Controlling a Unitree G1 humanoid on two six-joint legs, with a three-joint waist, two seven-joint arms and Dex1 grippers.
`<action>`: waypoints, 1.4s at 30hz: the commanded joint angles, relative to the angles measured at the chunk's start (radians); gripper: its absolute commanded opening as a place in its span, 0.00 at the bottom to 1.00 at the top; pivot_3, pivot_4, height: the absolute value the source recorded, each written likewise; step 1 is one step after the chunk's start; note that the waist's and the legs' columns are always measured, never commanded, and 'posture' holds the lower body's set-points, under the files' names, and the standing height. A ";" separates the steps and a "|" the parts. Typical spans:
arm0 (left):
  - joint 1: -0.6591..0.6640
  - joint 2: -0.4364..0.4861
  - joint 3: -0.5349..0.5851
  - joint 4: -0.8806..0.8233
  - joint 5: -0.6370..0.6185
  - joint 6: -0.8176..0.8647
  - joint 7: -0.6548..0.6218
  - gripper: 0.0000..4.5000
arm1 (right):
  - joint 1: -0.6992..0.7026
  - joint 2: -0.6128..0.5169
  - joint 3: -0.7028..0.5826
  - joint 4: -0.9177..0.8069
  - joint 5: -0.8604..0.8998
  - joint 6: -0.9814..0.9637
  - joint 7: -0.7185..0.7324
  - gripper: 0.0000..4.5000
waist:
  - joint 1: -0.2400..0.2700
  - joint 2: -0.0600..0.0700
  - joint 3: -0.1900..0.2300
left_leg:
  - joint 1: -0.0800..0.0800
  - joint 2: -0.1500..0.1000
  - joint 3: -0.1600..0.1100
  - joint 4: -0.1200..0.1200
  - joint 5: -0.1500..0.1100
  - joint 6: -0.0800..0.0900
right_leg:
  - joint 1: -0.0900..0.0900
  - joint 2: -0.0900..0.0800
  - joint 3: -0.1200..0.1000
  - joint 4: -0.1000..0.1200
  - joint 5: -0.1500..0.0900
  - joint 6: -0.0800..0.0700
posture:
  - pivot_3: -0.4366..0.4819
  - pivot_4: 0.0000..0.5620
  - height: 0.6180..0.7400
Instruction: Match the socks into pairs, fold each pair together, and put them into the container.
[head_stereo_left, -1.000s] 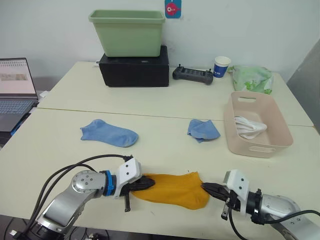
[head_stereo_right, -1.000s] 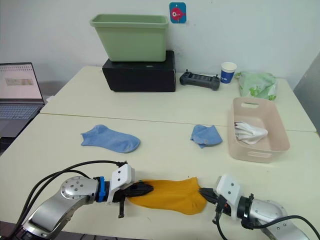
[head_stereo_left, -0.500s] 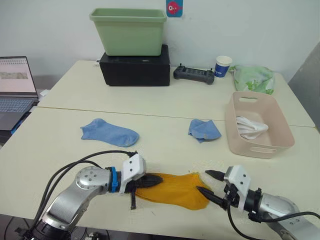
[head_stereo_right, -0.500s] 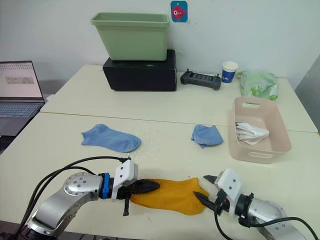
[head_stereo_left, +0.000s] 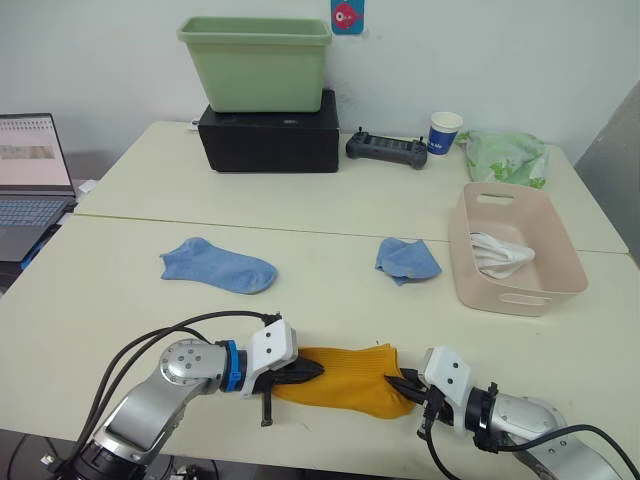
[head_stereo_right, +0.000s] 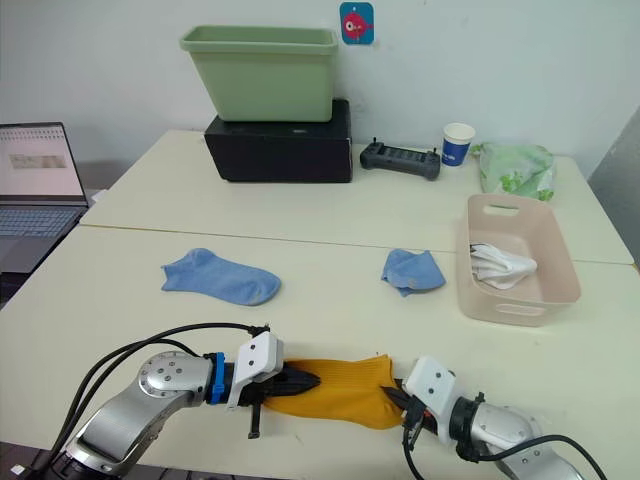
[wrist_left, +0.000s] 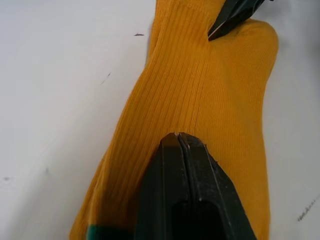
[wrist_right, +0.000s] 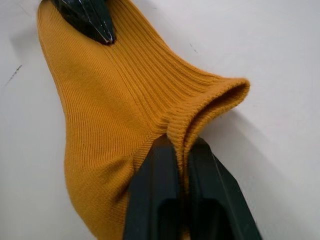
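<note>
Head views: a mustard-yellow sock (head_stereo_left: 345, 378) lies flat on the near edge of the cream table (head_stereo_left: 330, 200), between the two grippers. The left gripper (head_stereo_left: 308, 370) is shut and empty, resting on the sock's left end; the right gripper (head_stereo_left: 402, 385) is clamped on its right end. One light blue sock (head_stereo_left: 217, 266) lies flat farther back on the left — a second, crumpled blue sock (head_stereo_left: 407, 260) lies just beside the pale pink tub (head_stereo_left: 513, 295). White socks (head_stereo_left: 503, 253) rest inside that tub. Along the far side stand a green tub (head_stereo_left: 255, 62) on a black box (head_stereo_left: 268, 130), a black controller (head_stereo_left: 387, 150), a paper cup (head_stereo_left: 443, 132) and a green patterned bag (head_stereo_left: 505, 157). A laptop (head_stereo_left: 30, 175) sits at far left.

Left wrist view: the fingers (wrist_left: 187, 192) are pressed together with nothing between them, their tips resting on the ribbed yellow fabric; the other gripper's black tips bite the far end.

Right wrist view: the fingers (wrist_right: 157, 200) grip the folded cuff edge — fabric is caught between them.
</note>
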 joint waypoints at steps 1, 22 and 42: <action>-0.054 -0.031 0.010 -0.034 -0.019 0.014 0.015 0.00 | 0.000 -0.009 -0.091 0.008 0.052 0.037 0.007 0.01 | 0.001 0.000 0.000 | 0.000 0.000 0.000 0.000 0.000 0.000 | 0.000 0.000 0.000 0.000 0.000 0.000 | 0.48 0.27 0.84; -0.242 -0.161 -0.178 0.181 0.124 -0.056 -0.042 0.00 | -0.181 -0.094 -0.228 -0.226 0.435 0.446 0.028 0.01 | -0.003 0.001 0.001 | -0.001 -0.001 0.000 0.001 0.000 0.000 | 0.001 0.000 0.000 0.000 0.000 0.000 | 0.48 0.27 0.84; -0.163 -0.141 -0.129 0.199 0.140 -0.088 0.014 0.00 | -0.516 0.264 -0.144 -0.020 0.621 0.846 -0.252 0.01 | 0.000 0.002 0.001 | -0.002 0.000 -0.003 0.000 0.000 0.000 | -0.002 0.000 0.000 0.000 0.000 0.000 | 0.48 0.27 0.84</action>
